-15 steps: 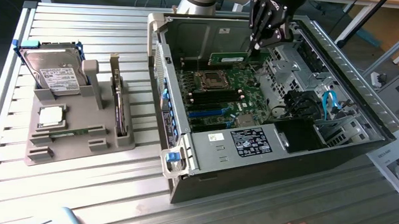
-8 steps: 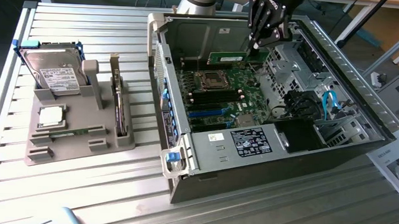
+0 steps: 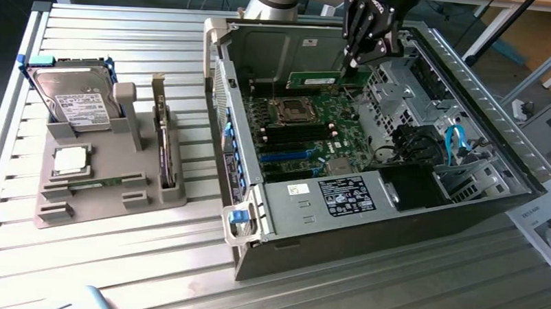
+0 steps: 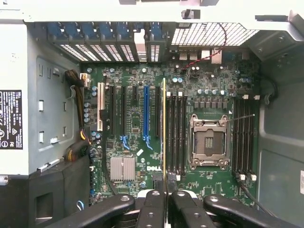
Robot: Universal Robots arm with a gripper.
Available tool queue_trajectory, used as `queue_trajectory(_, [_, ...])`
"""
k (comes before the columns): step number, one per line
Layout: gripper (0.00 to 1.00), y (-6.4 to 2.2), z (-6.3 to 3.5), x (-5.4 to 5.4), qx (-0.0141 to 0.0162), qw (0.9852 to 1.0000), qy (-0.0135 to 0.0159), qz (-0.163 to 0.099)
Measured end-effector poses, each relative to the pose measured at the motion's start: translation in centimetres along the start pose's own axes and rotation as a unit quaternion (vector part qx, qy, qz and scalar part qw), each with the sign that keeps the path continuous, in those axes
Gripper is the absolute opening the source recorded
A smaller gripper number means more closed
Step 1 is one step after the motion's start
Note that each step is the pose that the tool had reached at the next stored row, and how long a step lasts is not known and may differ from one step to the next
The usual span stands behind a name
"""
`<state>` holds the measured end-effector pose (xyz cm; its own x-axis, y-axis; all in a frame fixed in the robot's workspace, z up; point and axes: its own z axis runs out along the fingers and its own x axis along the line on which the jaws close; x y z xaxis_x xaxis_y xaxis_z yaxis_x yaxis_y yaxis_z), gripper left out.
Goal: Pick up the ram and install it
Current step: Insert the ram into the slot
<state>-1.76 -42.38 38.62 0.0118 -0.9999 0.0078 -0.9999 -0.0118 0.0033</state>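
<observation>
The arm (image 3: 276,0) comes in above the open computer case (image 3: 364,243), its wrist angled downward so the end effector (image 3: 352,64) hangs inside the case. The fingers (image 4: 153,209) are pressed together on the ram (image 3: 315,78), which stands on edge between them.

ram (image 3: 315,78) | long flat green stick | on edge, level | clamped in end effector (image 3: 352,64) | above motherboard (image 3: 304,131)
</observation>
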Motion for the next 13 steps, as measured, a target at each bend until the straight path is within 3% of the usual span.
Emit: queue_trajectory(13, [0.12,-0.44,0.29,-1.3,0.0,1.0,-0.0001,0.0])
